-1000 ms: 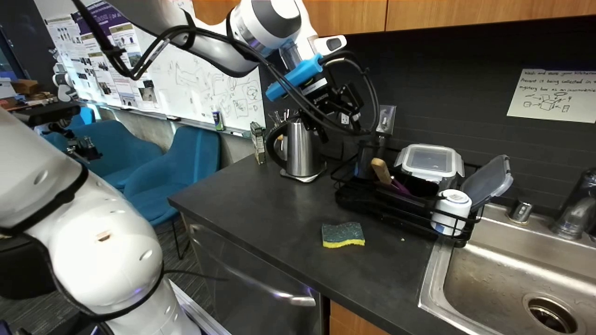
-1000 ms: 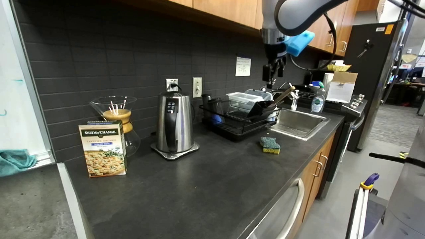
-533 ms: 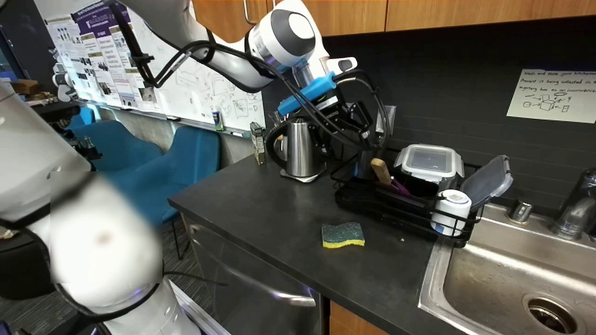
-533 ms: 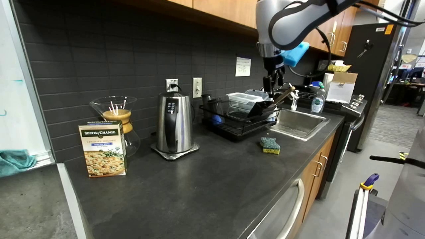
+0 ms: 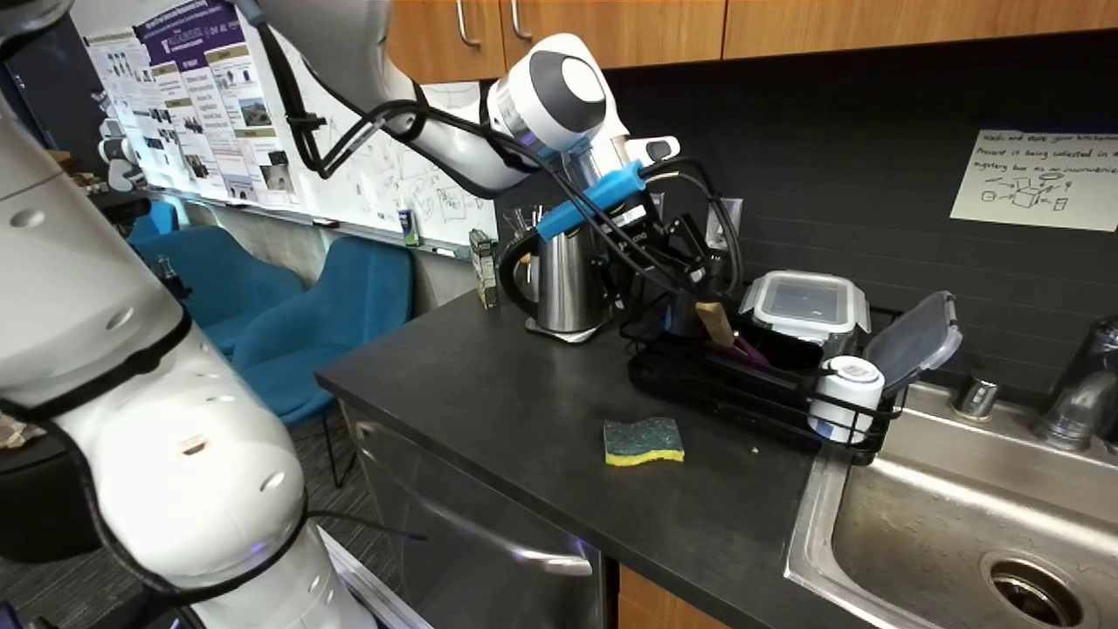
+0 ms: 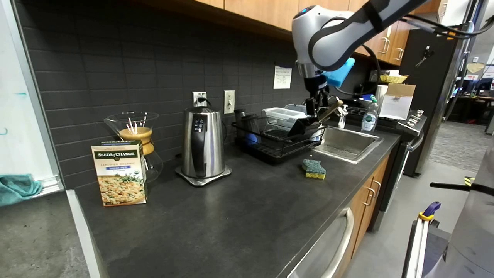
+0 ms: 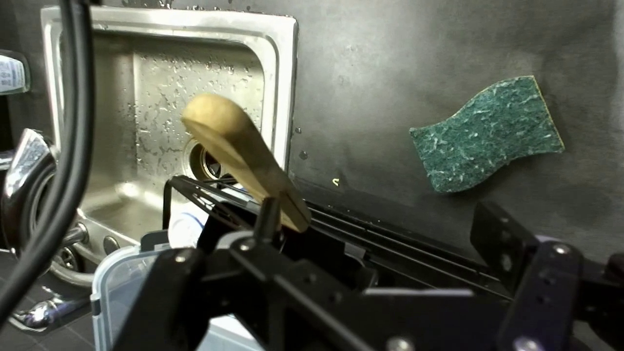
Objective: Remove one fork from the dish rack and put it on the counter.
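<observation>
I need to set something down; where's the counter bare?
The counter is bare between kettle, sponge and front edge; a smaller, nearly bare patch separates sponge from sink. The dish rack is crowded with containers, the gripper above it.

The counter (image 6: pixel 224 231) is matte charcoal, the dish rack (image 5: pixel 681 384) and the gripper (image 7: pixel 378 223) are black, and the robot arm (image 5: pixel 559 92) is white and dark grey with a bright blue piece (image 6: pixel 339 74). The sponge (image 5: pixel 644 439) is dark green above and yellow below, the wooden handle (image 7: pixel 243 153) tan, the kettle (image 6: pixel 214 143) silver and black, the sink (image 5: pixel 926 515) silvery grey. Black wall tiles (image 6: pixel 127 77) form a rectangular grid of thin lines, the cabinets (image 5: pixel 629 35) are orange-brown with a wood grain, and the chairs (image 5: pixel 336 323) are teal.
</observation>
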{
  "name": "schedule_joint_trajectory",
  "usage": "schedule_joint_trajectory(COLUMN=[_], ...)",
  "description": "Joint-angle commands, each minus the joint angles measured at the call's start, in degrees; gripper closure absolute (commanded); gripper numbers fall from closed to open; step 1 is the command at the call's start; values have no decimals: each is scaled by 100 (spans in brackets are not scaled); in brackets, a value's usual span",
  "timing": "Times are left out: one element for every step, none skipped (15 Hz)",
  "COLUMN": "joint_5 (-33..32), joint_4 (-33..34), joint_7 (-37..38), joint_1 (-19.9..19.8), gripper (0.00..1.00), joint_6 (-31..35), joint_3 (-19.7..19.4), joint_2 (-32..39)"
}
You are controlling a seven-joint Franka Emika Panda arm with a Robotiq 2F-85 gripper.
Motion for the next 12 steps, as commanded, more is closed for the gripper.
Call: schedule_joint_trajectory(joint_5=[-222,-244,-294,-336,-398,-483,-571,-632,-671,-714,-731,-746], joint_4=[163,173,188,184,196,221,251,281,310,341,374,399], joint_7=[160,182,217,245,310,400,479,548,604,662,695,726], joint_1=[0,9,21,28,33,38,40,46,58,61,68,75], gripper=[0,0,0,0,0,0,0,0,0,0,0,0], joint_6=[143,173,205,227,271,312,378,435,459,507,537,578], joint_3=[2,6,17,20,31,42,42,36,39,36,36,34], joint_2=[301,348,402,425,468,511,564,611,647,695,735,776])
